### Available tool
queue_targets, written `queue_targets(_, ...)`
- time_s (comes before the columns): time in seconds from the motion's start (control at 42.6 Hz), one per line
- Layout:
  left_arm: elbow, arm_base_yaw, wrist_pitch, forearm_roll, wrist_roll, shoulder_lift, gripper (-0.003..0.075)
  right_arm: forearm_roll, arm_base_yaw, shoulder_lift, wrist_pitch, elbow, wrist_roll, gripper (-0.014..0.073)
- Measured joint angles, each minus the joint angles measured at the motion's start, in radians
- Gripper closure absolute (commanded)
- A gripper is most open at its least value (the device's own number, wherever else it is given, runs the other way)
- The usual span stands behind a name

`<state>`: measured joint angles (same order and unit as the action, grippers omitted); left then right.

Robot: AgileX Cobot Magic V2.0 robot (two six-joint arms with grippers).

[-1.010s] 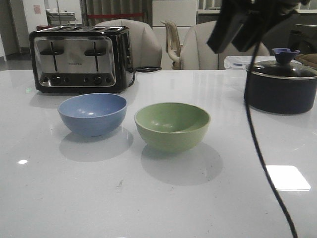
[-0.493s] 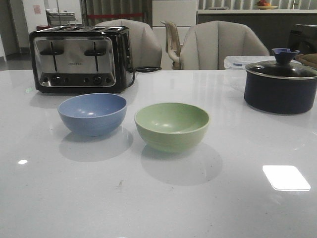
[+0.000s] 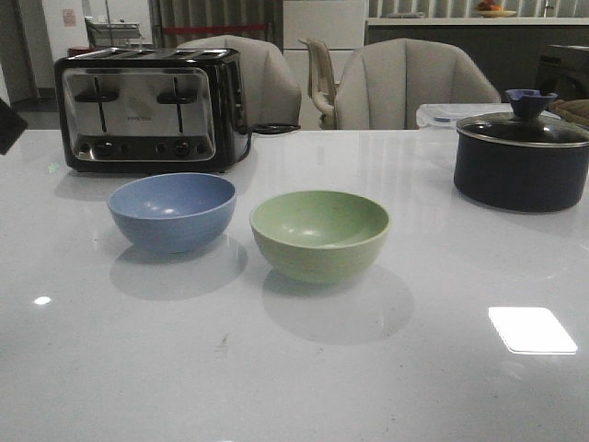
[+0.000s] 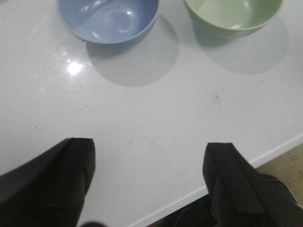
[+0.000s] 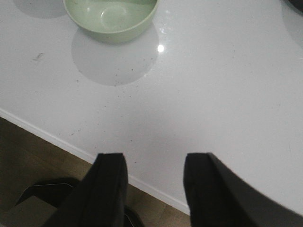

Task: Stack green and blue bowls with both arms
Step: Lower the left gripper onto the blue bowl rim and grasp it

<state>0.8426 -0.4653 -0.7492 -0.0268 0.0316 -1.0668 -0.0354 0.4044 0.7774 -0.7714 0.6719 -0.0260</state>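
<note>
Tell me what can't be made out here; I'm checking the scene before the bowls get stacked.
- Pot: contents hidden by its lid, front view.
- Toaster: insides of the slots not visible from this low front view.
- Blue bowl and green bowl: far rims cut off by the left wrist picture's edge.
- Left gripper, right gripper: only the fingertips show; the arms are out of the picture.
- Dark shape: cut by the front view's edge, unidentifiable.

Muted colours on a pale table

The blue bowl [image 3: 172, 211] is dusty blue, the green bowl [image 3: 319, 234] pale sage, both plain and unpatterned, on a glossy white-grey table [image 3: 294, 368]. The toaster [image 3: 149, 109] is black with brushed steel, the pot [image 3: 522, 159] dark navy. Both claws, left claw [image 4: 150, 182] and right claw [image 5: 154, 189], are black.
</note>
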Motion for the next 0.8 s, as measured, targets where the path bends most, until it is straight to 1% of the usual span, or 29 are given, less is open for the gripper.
queue_targets(0.094,0.071,0.068,-0.044,0.0,0.0,-0.117,0.0189,0.0,0.0,0.0,0.0,0.0,0.0,0.0185)
queue_targets(0.211,0.16,0.161,-0.063,0.0,0.0,-0.256,0.0189,0.0,0.0,0.0,-0.002,0.0,0.0,0.0185)
queue_targets(0.376,0.298,0.237,-0.065,0.0,0.0,-0.45,0.0189,0.0,0.0,0.0,-0.002,0.0,0.0,0.0185)
queue_targets(0.493,0.398,0.246,-0.065,-0.027,0.0,-0.572,0.0189,0.0,0.0,0.0,-0.002,0.0,0.0,0.0185)
queue_targets(0.681,0.573,0.246,-0.065,-0.111,0.0,-0.75,0.0189,0.0,0.0,0.0,-0.002,0.0,0.0,0.0185)
queue_targets(0.798,0.656,0.246,-0.059,-0.14,0.0,-0.85,0.0189,0.0,0.0,0.0,-0.002,0.0,0.0,0.0185)
